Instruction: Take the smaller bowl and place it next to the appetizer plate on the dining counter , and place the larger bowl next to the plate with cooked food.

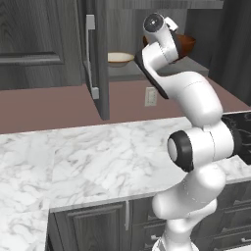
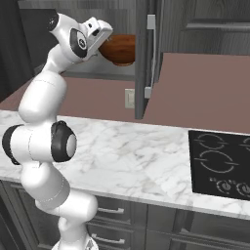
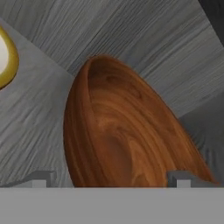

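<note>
Fingertips [image 3: 41, 177] spread wide, released, gripping nothing, one either side of the near rim of the larger bowl [image 3: 127, 140] in the hand view; touching or just short of it, cannot tell. Gripper [image 3: 109, 181] aimed straight into the reddish-brown hollow, with the bowl drawn out as a long oval running from the lower right up toward the upper left, mouth turned toward the camera. Standing on a grey cabinet shelf [image 3: 35, 109], with grey wood grain close behind and a dark gap at the upper right corner. Just a yellow-rimmed sliver of the smaller bowl [image 3: 6, 57] at the left edge there. From the left base view, the smaller bowl [image 1: 120, 59] plain to see, cream, upright on the same shelf, well apart from the larger bowl [image 1: 186, 44], mostly hidden behind the white hand. From the right base view, the larger bowl [image 2: 119, 49] in profile, round-bellied, mouth facing up, close beside the edge of the open cabinet door [image 2: 146, 58]. Door standing out over the marble wall counter [image 2: 136, 156], narrowing the room on that side. Black cooktop [image 2: 219, 166] further along, well clear.
</note>
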### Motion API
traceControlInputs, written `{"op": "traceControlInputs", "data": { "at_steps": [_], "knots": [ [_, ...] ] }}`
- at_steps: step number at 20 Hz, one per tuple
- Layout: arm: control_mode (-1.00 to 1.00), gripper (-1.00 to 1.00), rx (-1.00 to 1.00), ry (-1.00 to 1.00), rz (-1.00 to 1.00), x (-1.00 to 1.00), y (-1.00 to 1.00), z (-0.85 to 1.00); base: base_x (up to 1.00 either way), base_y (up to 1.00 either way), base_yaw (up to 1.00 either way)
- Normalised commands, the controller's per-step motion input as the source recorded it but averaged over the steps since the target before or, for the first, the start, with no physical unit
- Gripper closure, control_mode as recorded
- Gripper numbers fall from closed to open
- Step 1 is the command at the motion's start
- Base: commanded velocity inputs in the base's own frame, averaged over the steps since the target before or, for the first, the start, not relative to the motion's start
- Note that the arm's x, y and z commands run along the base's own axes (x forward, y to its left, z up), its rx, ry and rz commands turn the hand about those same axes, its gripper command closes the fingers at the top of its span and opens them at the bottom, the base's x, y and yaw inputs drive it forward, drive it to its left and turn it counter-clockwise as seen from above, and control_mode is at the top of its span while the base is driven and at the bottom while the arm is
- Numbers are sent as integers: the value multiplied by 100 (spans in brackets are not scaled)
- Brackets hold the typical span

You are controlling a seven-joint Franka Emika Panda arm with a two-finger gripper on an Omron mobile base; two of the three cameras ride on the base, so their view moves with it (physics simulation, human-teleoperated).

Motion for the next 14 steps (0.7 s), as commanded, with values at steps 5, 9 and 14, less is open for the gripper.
{"op": "traceControlInputs", "data": {
  "at_steps": [5, 9, 14],
  "knots": [
    [-100, -100, -1, 10, 1, 4, 0, -28, 0, 0, 0],
    [-100, 100, -1, 15, 0, 0, 0, -33, 0, 0, 0],
    [-100, 100, 0, 8, 1, -1, 0, -28, 0, 0, 0]
  ]
}}
